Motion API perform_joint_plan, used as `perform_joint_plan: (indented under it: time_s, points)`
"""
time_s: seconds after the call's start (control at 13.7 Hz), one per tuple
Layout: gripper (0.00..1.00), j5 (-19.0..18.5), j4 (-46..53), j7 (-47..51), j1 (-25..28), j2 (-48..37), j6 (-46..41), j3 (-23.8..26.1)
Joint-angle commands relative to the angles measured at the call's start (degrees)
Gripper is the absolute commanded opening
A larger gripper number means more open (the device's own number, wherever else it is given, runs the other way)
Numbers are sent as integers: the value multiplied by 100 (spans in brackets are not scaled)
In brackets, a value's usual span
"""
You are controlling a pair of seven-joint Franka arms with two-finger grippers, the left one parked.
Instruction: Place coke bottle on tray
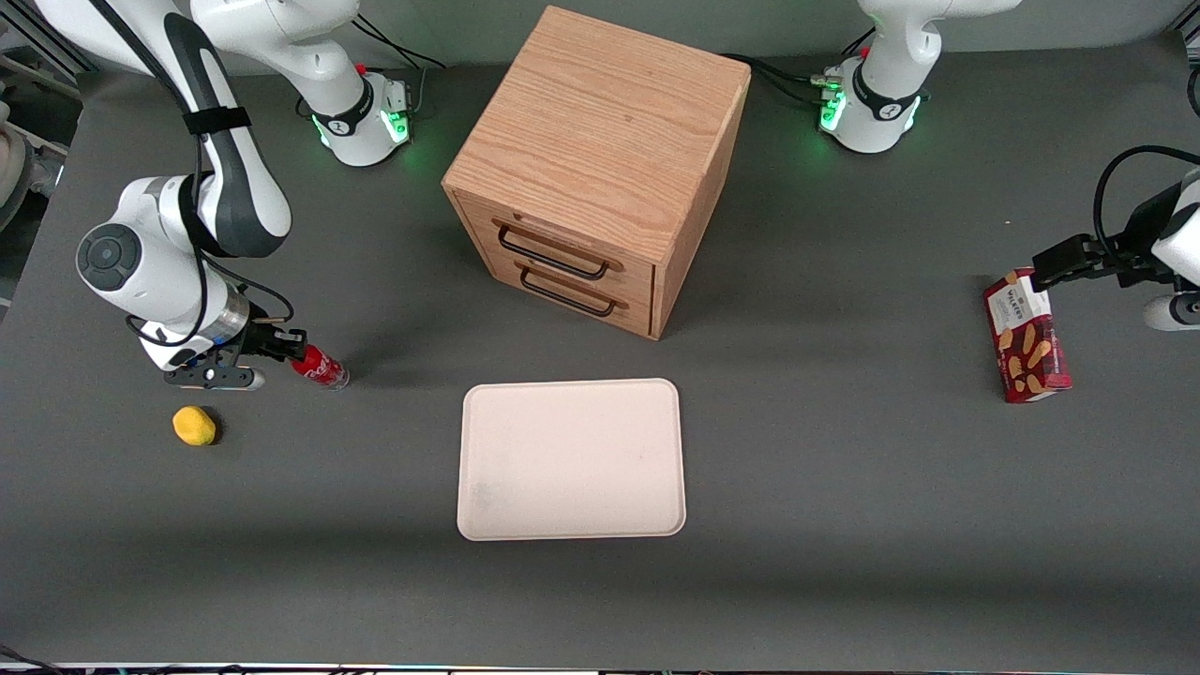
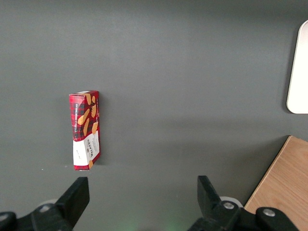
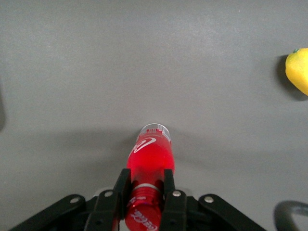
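Pincer [image 1: 284, 341] clamped on the coke bottle [image 1: 319, 367] at the working arm's end of the table [image 1: 844, 469].

The slim red bottle has a red cap, white script lettering on its body and a clear base. It is tilted, base down toward the table, and the 2 fingers [image 3: 174, 197] of the pincer [image 3: 147, 185] are closed against the coke bottle [image 3: 150, 161] near its neck. A yellow lemon [image 1: 194, 426] lies just beside it, nearer the front camera. The cream-white tray [image 1: 570, 459] with rounded corners and a low rim lies in front of the wooden drawer cabinet [image 1: 600, 159], well apart from the bottle.
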Motion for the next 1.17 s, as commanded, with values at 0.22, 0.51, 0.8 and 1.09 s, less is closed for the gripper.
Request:
perform_joint_plan:
  time_s: [0.22,0.51,0.8,1.09]
  points:
    - [0,71,1394,-311,27,177,-1378,29]
    - [0,88,3362,-303,27,695,-2803,37]
    - [0,237,5612,-268,36,1678,-4148,169]
    - [0,387,7451,-215,-25,2725,-4661,528]
